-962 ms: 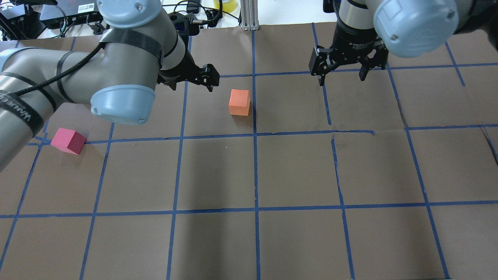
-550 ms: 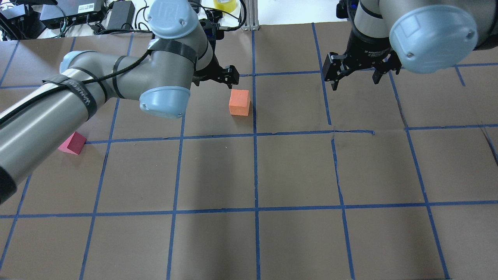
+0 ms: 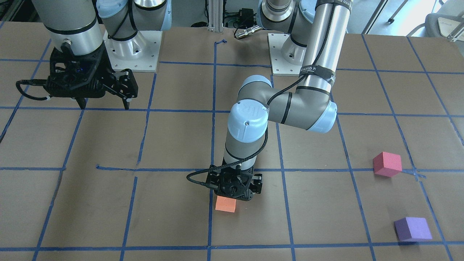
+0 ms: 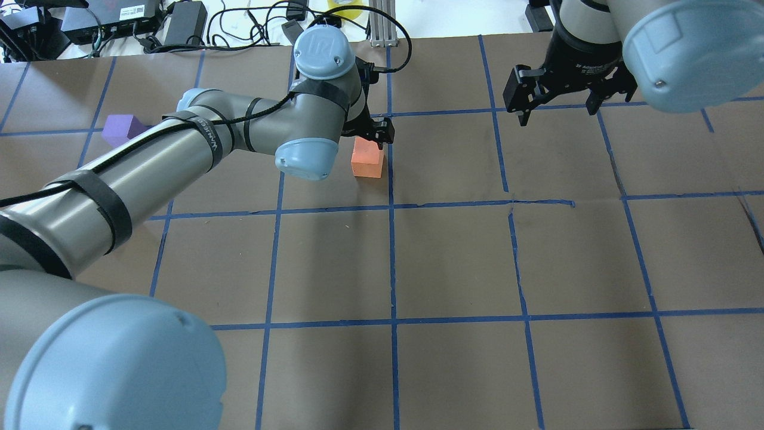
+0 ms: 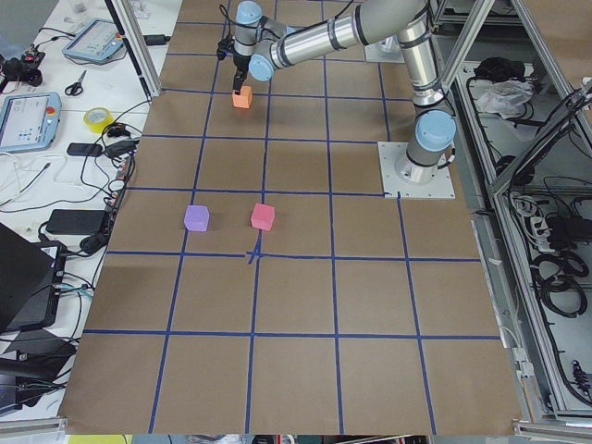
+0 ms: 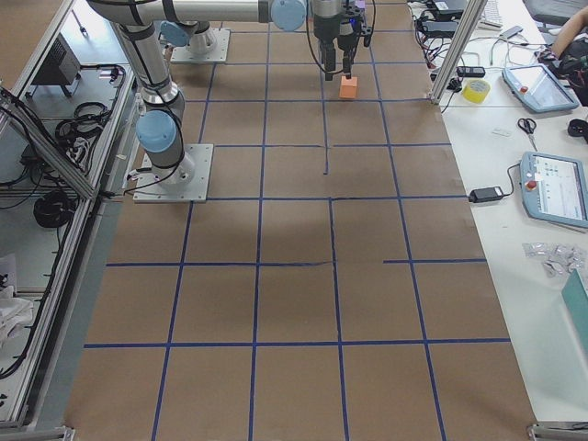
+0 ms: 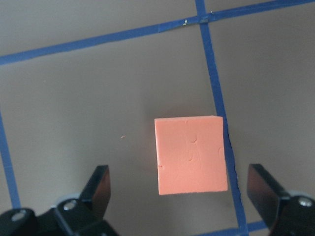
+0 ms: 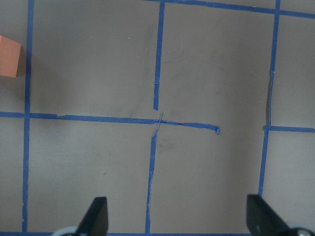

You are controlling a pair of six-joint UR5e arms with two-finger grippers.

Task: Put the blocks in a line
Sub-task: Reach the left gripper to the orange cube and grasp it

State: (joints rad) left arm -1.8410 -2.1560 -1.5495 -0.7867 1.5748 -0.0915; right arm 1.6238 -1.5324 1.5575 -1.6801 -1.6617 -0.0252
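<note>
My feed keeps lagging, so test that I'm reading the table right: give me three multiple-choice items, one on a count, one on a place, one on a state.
1. Blocks on the table: A) two B) three C) four.
2. The left tool is over: A) the orange block B) a bare square C) the table's edge.
3. The right tool is: A) shut on a block B) shut, empty C) open, empty.

1 B: orange, a pinkish-red block and a purple block.
2 A: the left wrist view looks down on that block between its open fingers.
3 C: its fingers stand apart over bare table.
</note>
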